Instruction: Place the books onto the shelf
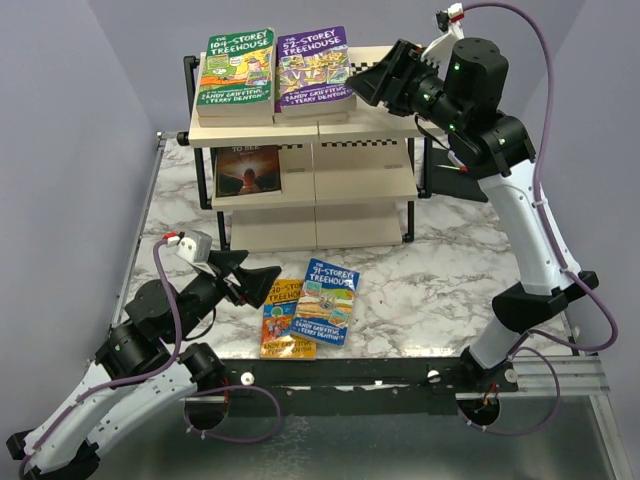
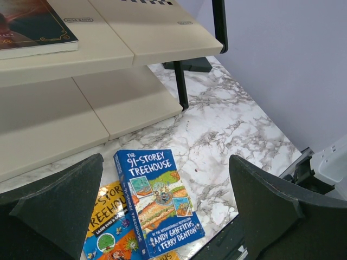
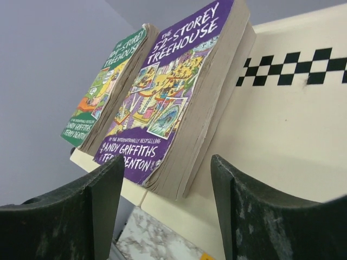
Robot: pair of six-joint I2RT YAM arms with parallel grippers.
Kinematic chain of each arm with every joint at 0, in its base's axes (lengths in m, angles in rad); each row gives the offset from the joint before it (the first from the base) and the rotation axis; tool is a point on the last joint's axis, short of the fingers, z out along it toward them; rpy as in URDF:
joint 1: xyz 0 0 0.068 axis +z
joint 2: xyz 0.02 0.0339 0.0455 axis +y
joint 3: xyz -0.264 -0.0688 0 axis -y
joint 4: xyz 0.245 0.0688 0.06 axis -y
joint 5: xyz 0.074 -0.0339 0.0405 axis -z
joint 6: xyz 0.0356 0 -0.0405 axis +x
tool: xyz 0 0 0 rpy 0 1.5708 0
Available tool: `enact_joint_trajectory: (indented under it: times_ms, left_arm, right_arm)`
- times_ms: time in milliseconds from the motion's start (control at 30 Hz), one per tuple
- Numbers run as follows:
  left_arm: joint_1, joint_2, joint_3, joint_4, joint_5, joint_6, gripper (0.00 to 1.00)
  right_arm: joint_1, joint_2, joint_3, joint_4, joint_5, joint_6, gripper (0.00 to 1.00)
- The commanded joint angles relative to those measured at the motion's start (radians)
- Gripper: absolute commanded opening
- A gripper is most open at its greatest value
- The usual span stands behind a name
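Observation:
The shelf (image 1: 372,128) stands at the back of the marble table. On its top board lie a green book (image 1: 238,70) and a purple book (image 1: 313,68). A dark book (image 1: 248,170) rests on the middle board. My right gripper (image 1: 362,82) hovers open just right of the purple book (image 3: 168,92), holding nothing. A blue book (image 1: 327,300) lies on the table, overlapping an orange book (image 1: 280,318). Just left of them, my left gripper (image 1: 258,283) is wide open and empty. In the left wrist view the blue book (image 2: 157,200) shows between the fingers.
Purple walls close in on the left and right. A black stand (image 1: 450,180) sits behind the shelf's right end. A metal rail (image 1: 400,380) runs along the table's near edge. Bare marble (image 1: 440,270) lies right of the floor books.

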Motion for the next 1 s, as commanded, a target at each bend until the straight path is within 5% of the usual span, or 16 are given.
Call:
enact_joint_trajectory:
  times_ms: [0,767,867,967]
  left_arm:
    - [0.001,0.000,-0.012,-0.003,0.003,0.008,0.99]
    - [0.001,0.018,-0.013,-0.003,0.002,0.008,0.99]
    - [0.002,0.024,-0.012,-0.003,0.001,0.007,0.99]
    - [0.001,0.033,-0.012,-0.003,0.001,0.005,0.99]
  right_arm:
    - [-0.004,-0.010,0.031,-0.013,-0.019,-0.091,0.65]
    - [0.043,0.084,0.097,-0.008,-0.082,-0.080,0.26]
    - [0.044,0.072,0.094,-0.018,-0.055,-0.089,0.27]
    - [0.044,0.009,0.022,0.008,0.007,-0.101,0.39]
